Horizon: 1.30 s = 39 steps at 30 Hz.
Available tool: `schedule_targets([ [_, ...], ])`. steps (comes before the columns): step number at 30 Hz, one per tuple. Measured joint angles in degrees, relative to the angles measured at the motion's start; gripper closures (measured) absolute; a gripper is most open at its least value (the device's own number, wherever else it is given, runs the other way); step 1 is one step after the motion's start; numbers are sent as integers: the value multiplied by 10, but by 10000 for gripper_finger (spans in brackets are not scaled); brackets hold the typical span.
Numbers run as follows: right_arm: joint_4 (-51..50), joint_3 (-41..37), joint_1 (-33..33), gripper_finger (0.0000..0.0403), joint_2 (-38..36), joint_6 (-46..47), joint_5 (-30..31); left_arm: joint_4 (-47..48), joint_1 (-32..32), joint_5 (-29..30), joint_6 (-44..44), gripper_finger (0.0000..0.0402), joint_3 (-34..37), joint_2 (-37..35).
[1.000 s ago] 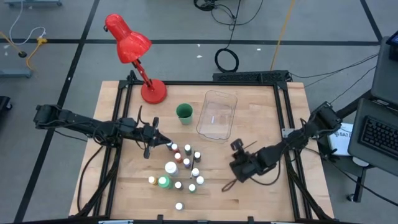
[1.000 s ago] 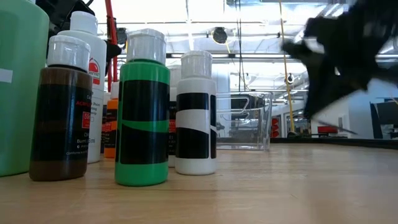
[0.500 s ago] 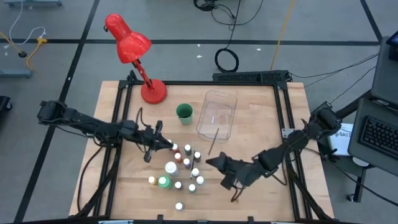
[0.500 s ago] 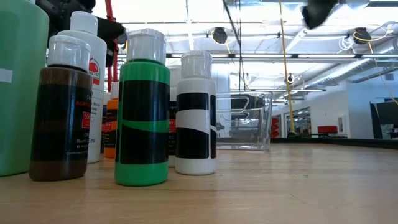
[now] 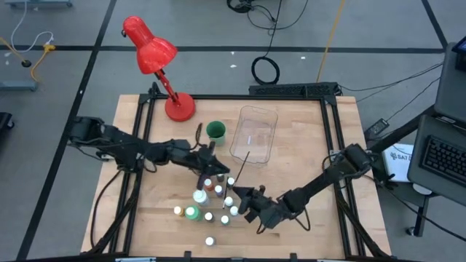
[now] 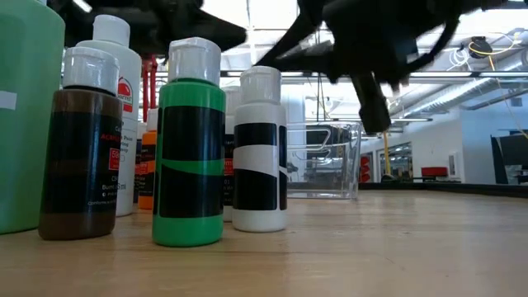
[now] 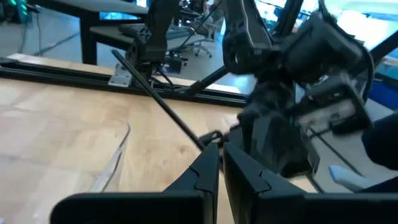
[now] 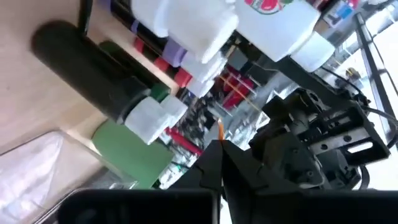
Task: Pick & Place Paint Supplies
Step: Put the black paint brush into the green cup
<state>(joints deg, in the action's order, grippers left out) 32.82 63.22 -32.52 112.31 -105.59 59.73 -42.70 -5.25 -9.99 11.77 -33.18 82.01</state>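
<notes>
Dark and thin, a long-handled paint brush [image 5: 239, 166] sits pinched in your right pincer [image 5: 234, 191], whose jaws are shut on its lower end; the rest of the handle slants up and away from that pincer toward the clear plastic tray [image 5: 255, 134]. Your left pincer [image 5: 215, 167] is closed just beside it, fingers nearly together, and the left wrist view shows the same brush [image 7: 163, 104] running out from its tips, though you cannot tell whether it really grips the handle.

Both pincers hang directly over the cluster of small white-capped paint bottles [image 5: 211, 198] standing on the wooden desk [image 5: 306, 138], with the larger white bottle [image 5: 199, 196] and green bottle [image 5: 191, 212] just below them.

Your risk, as I judge it: two arms this close may knock together, or twist the brush loose. A dropped brush or a low sweep could topple the little bottles. The green cup [image 5: 215, 131] stands just beyond the left pincer, also within reach of a swing.
</notes>
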Motion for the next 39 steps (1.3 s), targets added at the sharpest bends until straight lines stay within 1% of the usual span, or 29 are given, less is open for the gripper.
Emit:
schedule_targets([
  [2,12,0,-4,403,6,-1,16,10,6,-10,2,377,-12,13],
  [4,13,0,-8,403,7,6,15,15,10,-11,3,375,-22,20],
  [6,4,0,-11,403,8,4,5,15,18,-11,3,364,-29,22],
  [9,-4,0,-11,403,8,3,-20,25,33,-18,4,327,-40,21],
  [13,-2,0,-6,403,8,-15,-34,35,54,-46,14,259,-49,21],
  [15,0,0,-2,403,8,-24,-45,50,61,-47,20,229,-55,21],
  [17,0,0,1,403,8,-30,-46,61,66,-47,34,208,-60,21],
  [20,0,0,6,403,8,-31,-46,66,69,-47,45,188,-65,21],
  [23,3,0,7,403,8,-31,-57,65,69,-48,47,180,-66,21],
  [27,5,0,7,403,8,-33,-78,62,69,-47,50,178,-66,21],
  [30,27,0,9,403,8,-41,-94,60,69,-47,50,178,-66,21],
  [34,49,0,21,403,8,-62,-120,60,69,-47,49,178,-66,21],
  [39,61,0,36,403,7,-63,-134,60,66,-50,47,178,-66,21],
])
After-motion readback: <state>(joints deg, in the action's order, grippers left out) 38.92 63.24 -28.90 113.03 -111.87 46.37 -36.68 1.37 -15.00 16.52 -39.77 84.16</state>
